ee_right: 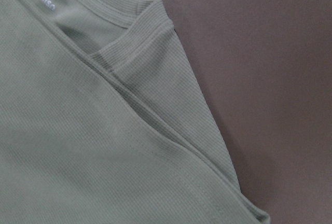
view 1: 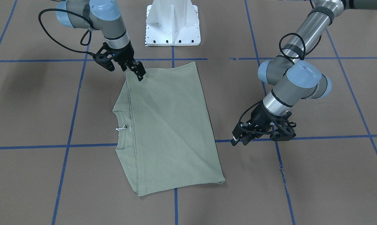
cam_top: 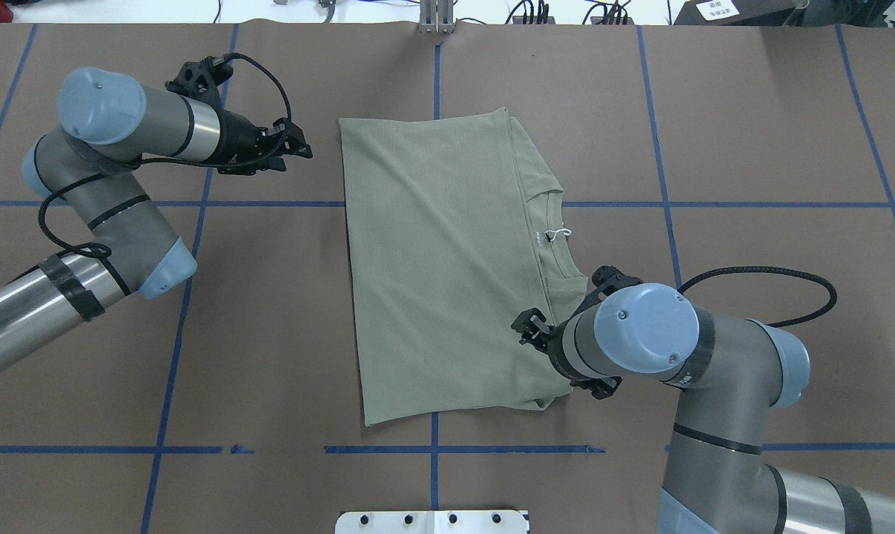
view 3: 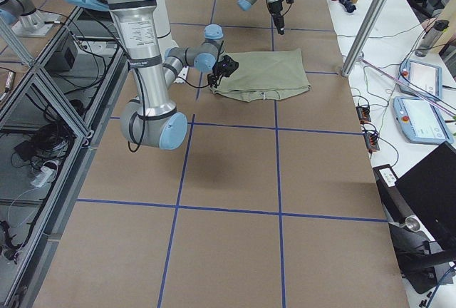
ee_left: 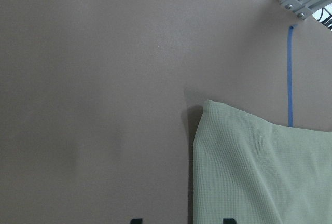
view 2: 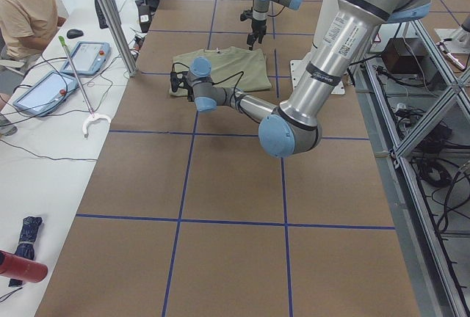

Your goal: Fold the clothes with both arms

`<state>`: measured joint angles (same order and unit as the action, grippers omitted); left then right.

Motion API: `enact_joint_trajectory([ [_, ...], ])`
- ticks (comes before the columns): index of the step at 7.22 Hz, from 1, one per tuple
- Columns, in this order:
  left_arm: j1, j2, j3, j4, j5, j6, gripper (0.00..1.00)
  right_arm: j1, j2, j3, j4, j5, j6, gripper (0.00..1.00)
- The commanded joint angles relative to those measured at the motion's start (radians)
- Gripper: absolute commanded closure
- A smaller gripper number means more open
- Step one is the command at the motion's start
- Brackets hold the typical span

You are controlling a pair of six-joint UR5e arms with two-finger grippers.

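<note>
The sage-green shirt lies folded flat in the middle of the table, with its collar and white string tag on the robot's right side. My right gripper hovers at the shirt's near right corner; its jaws look open and hold nothing. The right wrist view shows the collar and folded layers, with no fingers in it. My left gripper is open and empty, just off the shirt's far left corner. The left wrist view shows that corner.
The white base pedestal stands at the robot's edge of the table. Blue tape lines cross the brown table top. In the exterior left view an operator sits beside tablets and an aluminium post.
</note>
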<state>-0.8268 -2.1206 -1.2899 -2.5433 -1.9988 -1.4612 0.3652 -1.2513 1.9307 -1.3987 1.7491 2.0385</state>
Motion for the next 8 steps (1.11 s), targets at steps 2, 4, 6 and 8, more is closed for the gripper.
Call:
enact_joint_trajectory([
  [2,0.0,-0.001,0.0,0.0,0.0,-0.001,0.4,-0.011,-0.049,-0.008,0.064,-0.031,0.069,0.02],
  [4,0.0,-0.001,0.0,0.0,0.0,-0.001,0.4,-0.037,-0.046,-0.027,0.069,-0.031,0.13,0.02],
  [6,0.0,0.001,0.0,0.0,0.0,-0.001,0.4,-0.061,-0.042,-0.032,0.069,-0.028,0.141,0.05],
  [8,0.0,0.001,0.0,0.0,0.002,-0.001,0.4,-0.058,-0.031,-0.03,0.069,-0.03,0.137,0.19],
])
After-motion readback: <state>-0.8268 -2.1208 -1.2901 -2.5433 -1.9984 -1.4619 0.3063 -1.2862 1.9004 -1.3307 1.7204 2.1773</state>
